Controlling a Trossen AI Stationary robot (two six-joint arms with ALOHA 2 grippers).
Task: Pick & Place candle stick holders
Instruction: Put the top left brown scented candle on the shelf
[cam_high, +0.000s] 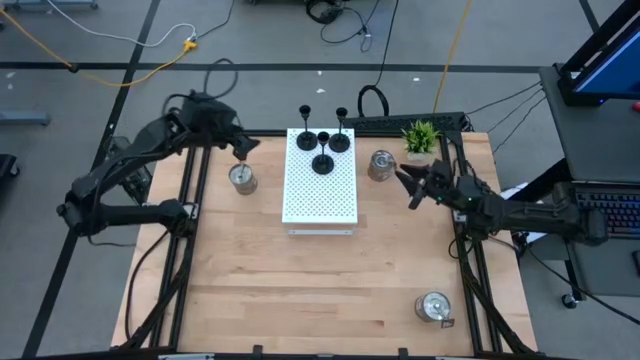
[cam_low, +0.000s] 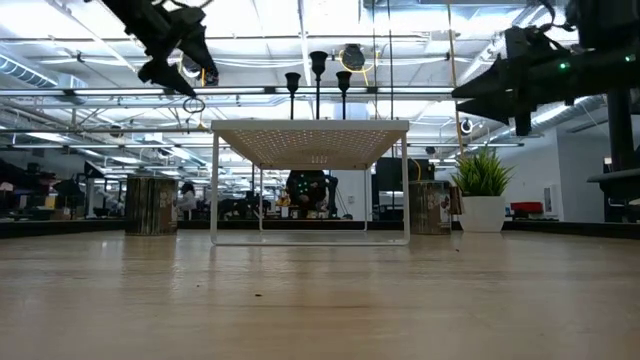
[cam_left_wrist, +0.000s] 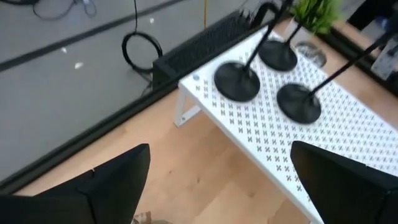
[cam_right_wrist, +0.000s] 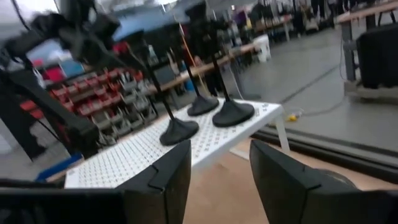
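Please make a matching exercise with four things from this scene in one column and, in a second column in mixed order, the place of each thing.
Things:
1. black holders
2. silver holder
3. green plant
4. second silver holder

Places:
A. near table edge, right side
B. far right corner
C. on the white board
D. on the table, left of the board

Pairs: 1-C, 2-D, 3-B, 4-A

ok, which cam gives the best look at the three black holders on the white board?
Left wrist view: the three black holders are in the upper right, tops cut off, bases sharp on the white board. High view shows them small from above. Low view catches only stems and cups over the board edge. Right wrist view shows them from the side.
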